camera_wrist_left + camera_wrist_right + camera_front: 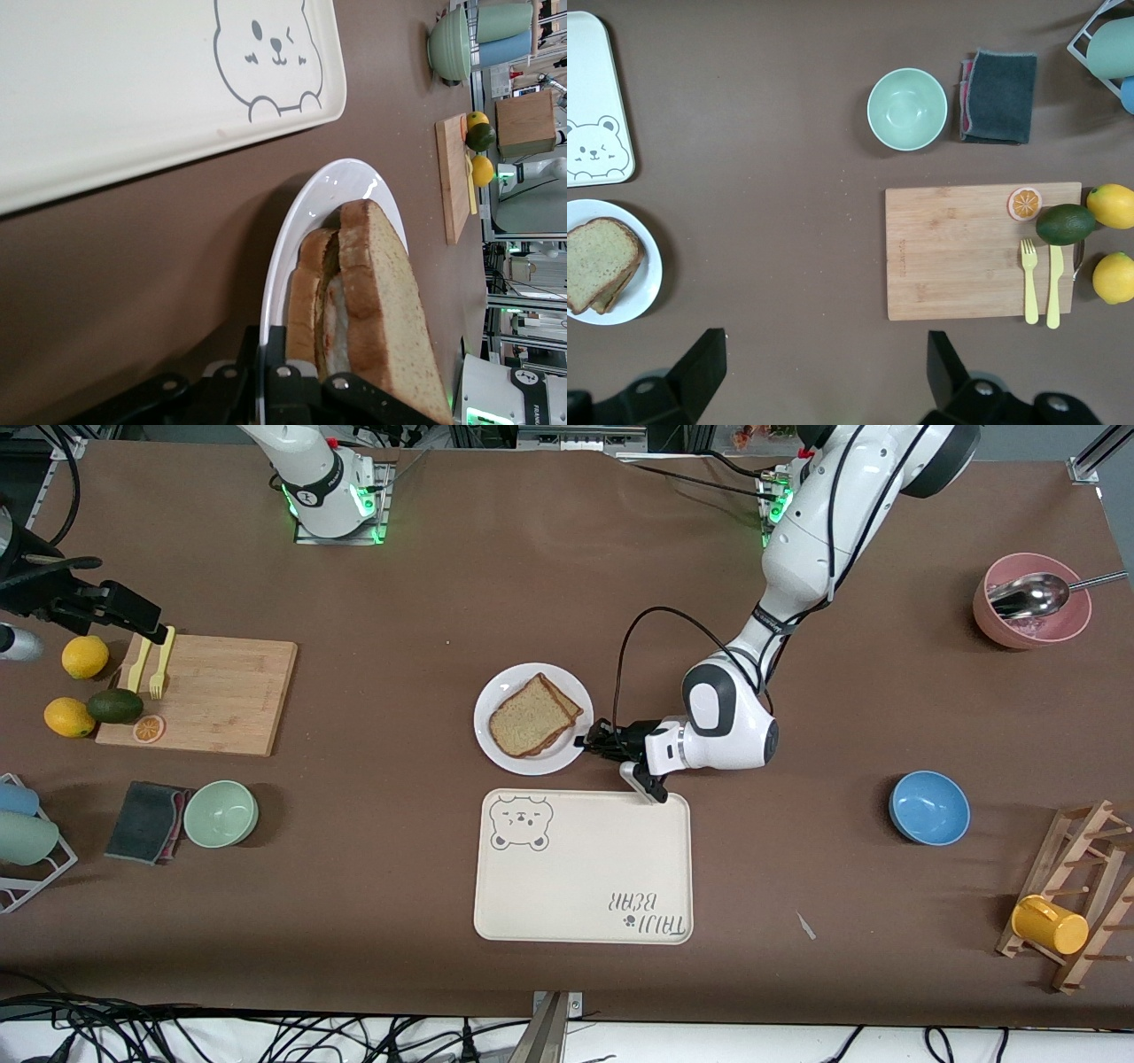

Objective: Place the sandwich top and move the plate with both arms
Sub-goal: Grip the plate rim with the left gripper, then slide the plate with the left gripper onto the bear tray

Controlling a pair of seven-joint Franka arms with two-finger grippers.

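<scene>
So the big brown counter [549,584] takes up pretty much the whole shot. Next biggest is the left white jointed robot arm [797,558], which reaches down from its base to the middle of the counter. The right white robot arm [310,478] just waits, and only parts of it show in the front view.

Then there's the cream rectangular bear-print tray [585,868], sitting nearer the front camera than the plate and just beside it. A light wooden cutting board [208,691] lies toward the right arm's end, with a yellow plastic fork [159,664] and knife on it, plus a dark green avocado [115,706] and two yellow lemons at its edge.

The small round plain white plate [532,718] is mid-counter. On it the sandwich top [530,717], a light brown wholegrain bread slice with darker crust, lies on another slice, a bit skewed, so the lower one peeks out.

The left gripper [592,741] is down at the plate's rim on the left arm's side, jaws clamped shut on that rim, going by the wrist view. The right gripper [824,372] hangs high over the bare counter between the plate and the cutting board, jaws spread wide with nothing in them.
</scene>
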